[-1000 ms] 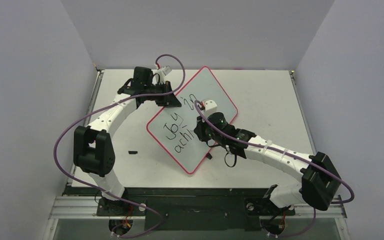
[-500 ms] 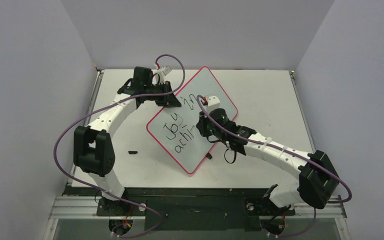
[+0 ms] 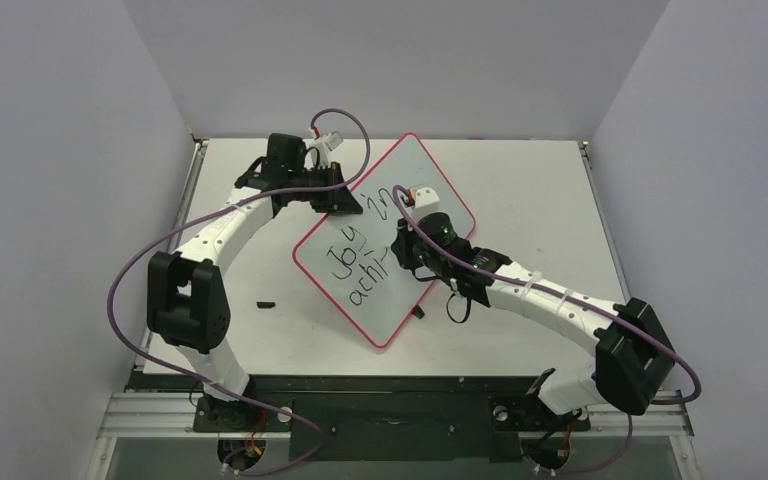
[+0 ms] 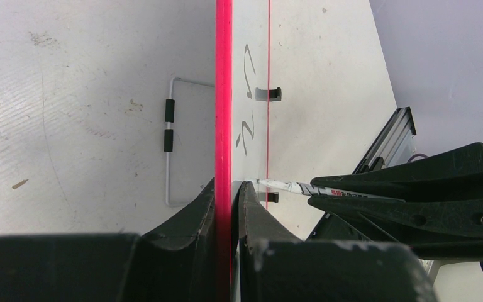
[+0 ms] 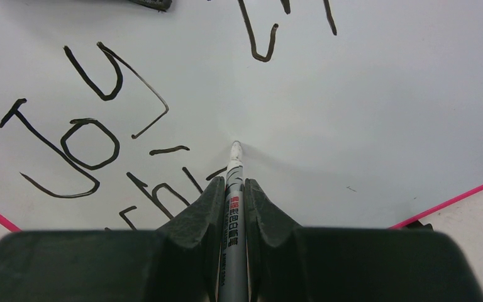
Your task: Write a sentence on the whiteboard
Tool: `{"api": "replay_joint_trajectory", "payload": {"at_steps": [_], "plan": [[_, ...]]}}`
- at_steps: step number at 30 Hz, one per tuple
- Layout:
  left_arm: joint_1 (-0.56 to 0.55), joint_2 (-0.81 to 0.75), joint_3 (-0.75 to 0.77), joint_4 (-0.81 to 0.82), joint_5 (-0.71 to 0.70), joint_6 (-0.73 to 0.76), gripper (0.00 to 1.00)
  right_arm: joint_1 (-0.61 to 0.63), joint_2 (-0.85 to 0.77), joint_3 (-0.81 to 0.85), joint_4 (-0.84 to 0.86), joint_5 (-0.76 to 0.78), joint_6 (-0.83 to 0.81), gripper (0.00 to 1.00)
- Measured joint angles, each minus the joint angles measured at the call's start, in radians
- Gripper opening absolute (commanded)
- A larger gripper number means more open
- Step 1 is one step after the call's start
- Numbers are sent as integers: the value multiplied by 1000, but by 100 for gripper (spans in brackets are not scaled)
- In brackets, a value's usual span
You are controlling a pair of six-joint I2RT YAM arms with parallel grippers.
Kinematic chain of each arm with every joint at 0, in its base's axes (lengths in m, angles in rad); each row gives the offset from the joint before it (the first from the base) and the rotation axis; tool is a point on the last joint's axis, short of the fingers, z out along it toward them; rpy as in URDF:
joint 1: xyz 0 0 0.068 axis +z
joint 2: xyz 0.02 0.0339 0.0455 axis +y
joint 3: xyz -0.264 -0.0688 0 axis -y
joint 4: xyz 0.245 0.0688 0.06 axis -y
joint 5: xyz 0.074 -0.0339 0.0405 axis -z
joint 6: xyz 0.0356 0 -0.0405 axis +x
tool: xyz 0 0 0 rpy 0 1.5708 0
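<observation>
The whiteboard [image 3: 385, 318], red-rimmed, stands tilted like a diamond in mid-table. The sentence [image 3: 346, 256] in black marker reads "Joy", underlined, and "in" [image 3: 385, 203], with "achi" [image 3: 366, 284] below. My left gripper [image 3: 346, 201] is shut on the board's upper-left rim [image 4: 224, 94], one finger on each face [image 4: 229, 186]. My right gripper [image 3: 407, 256] is shut on a grey marker [image 5: 234, 189]. The marker tip [image 5: 236, 146] touches the board just past the last stroke of the second line. From the left wrist the marker [image 4: 289, 187] shows meeting the writing face.
A small black cap [image 3: 266, 302] lies on the table left of the board. A wire stand [image 4: 170, 126] sits behind the board, with black clips [image 4: 270, 94] on its far edge. Grey walls close in both sides and the back.
My right gripper has shifted slightly up and right with the marker, and a short stroke has appeared after "achi". The left arm and the board have not moved.
</observation>
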State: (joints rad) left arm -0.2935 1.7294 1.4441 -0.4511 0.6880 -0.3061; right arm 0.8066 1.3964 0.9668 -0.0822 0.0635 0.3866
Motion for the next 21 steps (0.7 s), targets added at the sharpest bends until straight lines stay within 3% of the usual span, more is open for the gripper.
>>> {"api": "replay_joint_trajectory", "payload": {"at_steps": [21], "plan": [[0,0,0,-1,-1,3,0,45,-43,-88,85,1,35,0]]}}
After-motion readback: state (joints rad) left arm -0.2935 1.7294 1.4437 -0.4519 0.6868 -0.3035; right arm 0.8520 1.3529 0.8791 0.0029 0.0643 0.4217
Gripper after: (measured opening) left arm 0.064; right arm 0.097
